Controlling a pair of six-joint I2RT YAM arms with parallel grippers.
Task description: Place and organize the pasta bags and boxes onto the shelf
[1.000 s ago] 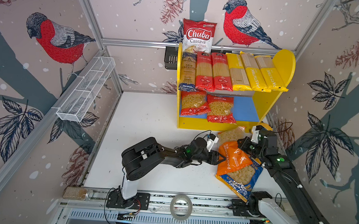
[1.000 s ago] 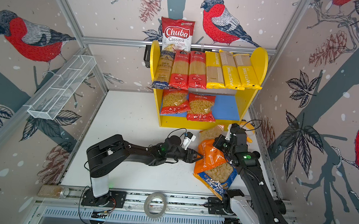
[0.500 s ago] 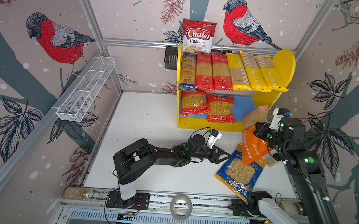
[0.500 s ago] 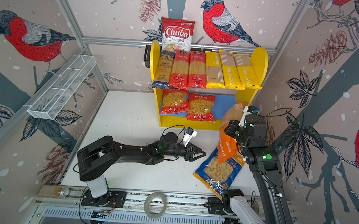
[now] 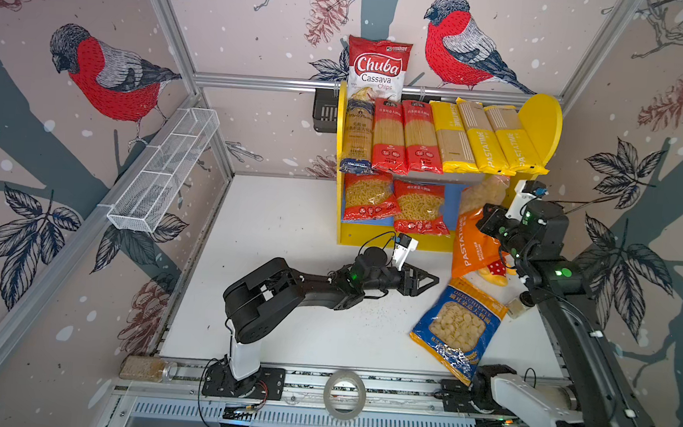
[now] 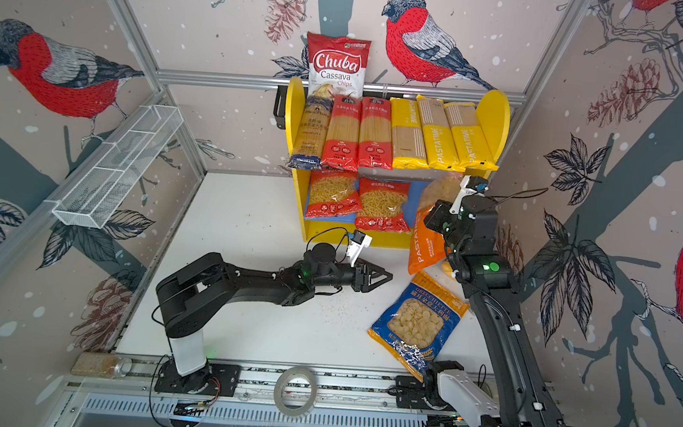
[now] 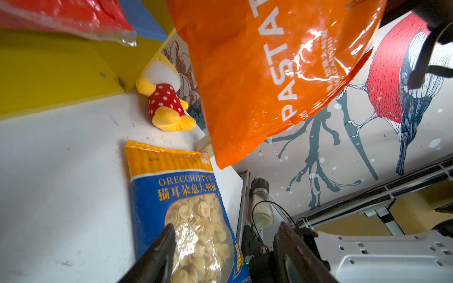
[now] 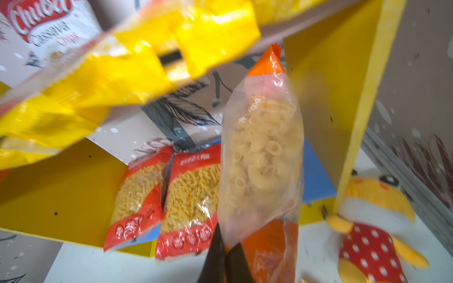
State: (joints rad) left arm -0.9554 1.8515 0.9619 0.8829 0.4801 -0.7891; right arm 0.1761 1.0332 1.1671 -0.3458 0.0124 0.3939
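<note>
My right gripper (image 8: 225,242) is shut on the middle of the orange PASTATIME macaroni bag (image 8: 262,152). In both top views this orange bag (image 5: 473,241) (image 6: 425,238) hangs upright before the right end of the shelf (image 5: 541,122), level with its lower tier. Several spaghetti packs (image 5: 420,139) lie on the upper board, and two red bags (image 5: 394,204) on the blue lower board. A blue-yellow orecchiette bag (image 5: 458,324) (image 7: 171,186) lies flat on the table. My left gripper (image 5: 430,279) (image 7: 225,225) hovers open just left of it, holding nothing.
A yellow-red plush toy (image 5: 493,272) (image 8: 367,245) lies by the shelf's right foot, under the orange bag. A Chuba chips bag (image 5: 378,67) stands behind the shelf. A wire rack (image 5: 164,167) hangs on the left wall. A tape roll (image 5: 344,394) sits on the front rail.
The right arm has lifted the orange bag off the blue bag and carried it up to the shelf's lower right. The left gripper has opened wider and pulled slightly away.
</note>
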